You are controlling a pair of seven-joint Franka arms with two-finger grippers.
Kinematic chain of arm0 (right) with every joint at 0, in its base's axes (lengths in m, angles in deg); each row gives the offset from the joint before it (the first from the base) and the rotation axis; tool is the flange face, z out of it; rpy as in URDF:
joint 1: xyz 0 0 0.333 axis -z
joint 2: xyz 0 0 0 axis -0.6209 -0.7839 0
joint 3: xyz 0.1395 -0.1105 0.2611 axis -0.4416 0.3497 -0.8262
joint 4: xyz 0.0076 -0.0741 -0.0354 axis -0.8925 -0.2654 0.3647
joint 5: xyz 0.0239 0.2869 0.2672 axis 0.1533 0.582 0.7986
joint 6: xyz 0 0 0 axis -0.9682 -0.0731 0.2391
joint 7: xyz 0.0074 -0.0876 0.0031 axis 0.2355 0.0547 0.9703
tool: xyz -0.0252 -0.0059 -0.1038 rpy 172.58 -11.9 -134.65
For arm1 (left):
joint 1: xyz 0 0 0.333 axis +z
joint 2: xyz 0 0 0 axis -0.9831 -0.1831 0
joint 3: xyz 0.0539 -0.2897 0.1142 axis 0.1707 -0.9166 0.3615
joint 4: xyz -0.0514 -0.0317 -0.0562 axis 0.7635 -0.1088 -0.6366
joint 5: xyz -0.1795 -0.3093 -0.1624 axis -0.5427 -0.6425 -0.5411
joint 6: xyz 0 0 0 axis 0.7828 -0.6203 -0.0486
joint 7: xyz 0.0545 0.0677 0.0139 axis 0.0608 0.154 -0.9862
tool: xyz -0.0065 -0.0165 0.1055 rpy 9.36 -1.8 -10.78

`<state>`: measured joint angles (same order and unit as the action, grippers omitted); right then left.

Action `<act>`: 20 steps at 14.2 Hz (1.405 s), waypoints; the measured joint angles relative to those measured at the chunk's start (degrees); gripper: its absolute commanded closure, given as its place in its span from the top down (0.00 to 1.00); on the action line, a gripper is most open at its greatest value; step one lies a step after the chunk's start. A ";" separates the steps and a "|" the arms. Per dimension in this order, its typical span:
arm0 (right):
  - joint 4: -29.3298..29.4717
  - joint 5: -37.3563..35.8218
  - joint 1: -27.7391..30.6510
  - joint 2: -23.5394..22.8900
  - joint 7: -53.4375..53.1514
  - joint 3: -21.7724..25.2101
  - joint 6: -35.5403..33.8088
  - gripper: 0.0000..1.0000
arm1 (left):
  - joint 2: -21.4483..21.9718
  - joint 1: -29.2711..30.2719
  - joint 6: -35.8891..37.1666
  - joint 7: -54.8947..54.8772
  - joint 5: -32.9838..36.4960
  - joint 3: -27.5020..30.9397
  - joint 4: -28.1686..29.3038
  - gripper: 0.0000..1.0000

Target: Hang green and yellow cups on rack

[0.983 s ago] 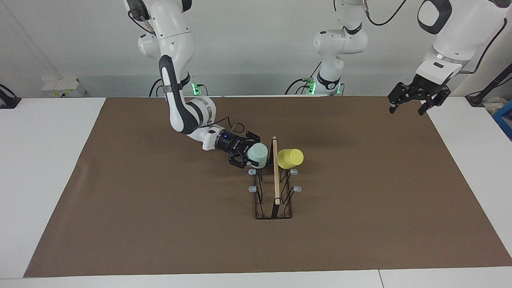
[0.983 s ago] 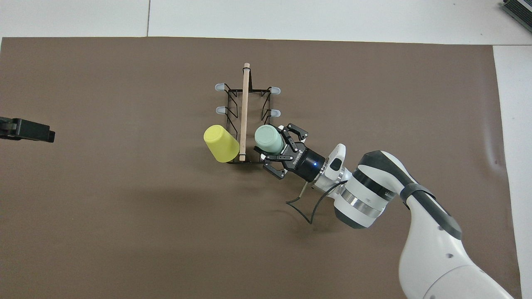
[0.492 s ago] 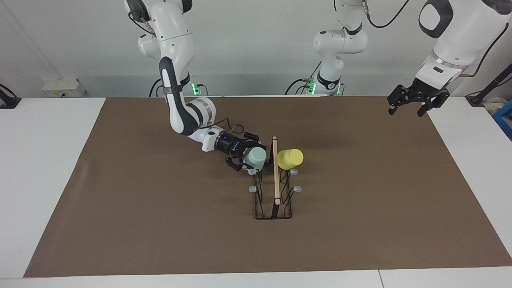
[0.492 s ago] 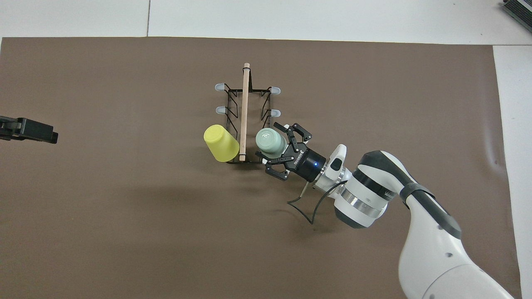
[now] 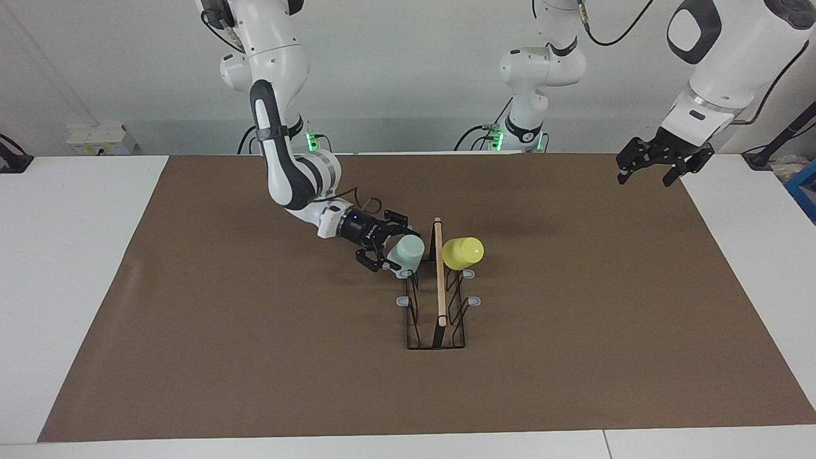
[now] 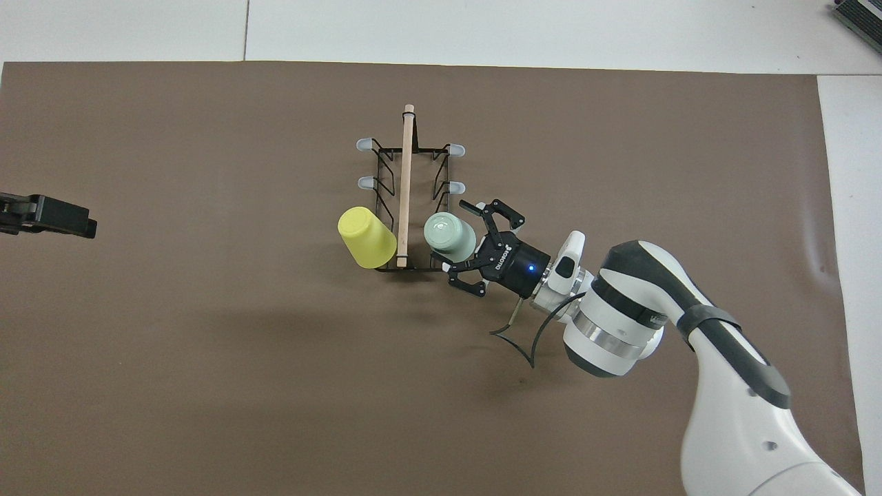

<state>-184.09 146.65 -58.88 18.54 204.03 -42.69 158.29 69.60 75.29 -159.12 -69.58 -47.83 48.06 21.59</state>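
Note:
The rack [image 5: 440, 290] [image 6: 405, 186] is a black wire stand with a light wooden top bar, in the middle of the brown mat. The pale green cup [image 5: 408, 250] [image 6: 449, 236] hangs tilted on a peg at the rack's end nearest the robots, on the right arm's side. The yellow cup [image 5: 463, 252] [image 6: 366, 237] hangs on the matching peg on the left arm's side. My right gripper [image 5: 384, 243] [image 6: 475, 246] is open right beside the green cup, its fingers spread off the cup's wall. My left gripper [image 5: 645, 171] [image 6: 48, 215] hangs open over the mat's edge at the left arm's end.
Four grey-tipped pegs [image 6: 454, 187] farther along the rack carry nothing. The brown mat [image 5: 255, 357] covers most of the white table. A third robot base [image 5: 529, 83] stands at the robots' end.
My right gripper has opened and drawn back a little from the green cup, which stays on its peg. The left gripper has barely moved.

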 measured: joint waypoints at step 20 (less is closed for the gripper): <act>15.76 -83.00 27.05 7.48 -40.45 0.51 -9.82 1.00 | 0.00 -0.06 -1.71 0.38 1.76 -0.60 0.57 1.00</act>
<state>-168.34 63.66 -31.84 26.02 163.59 -42.17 148.47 69.59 75.23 -160.84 -69.20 -46.07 47.46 22.16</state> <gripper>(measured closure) 0.000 0.000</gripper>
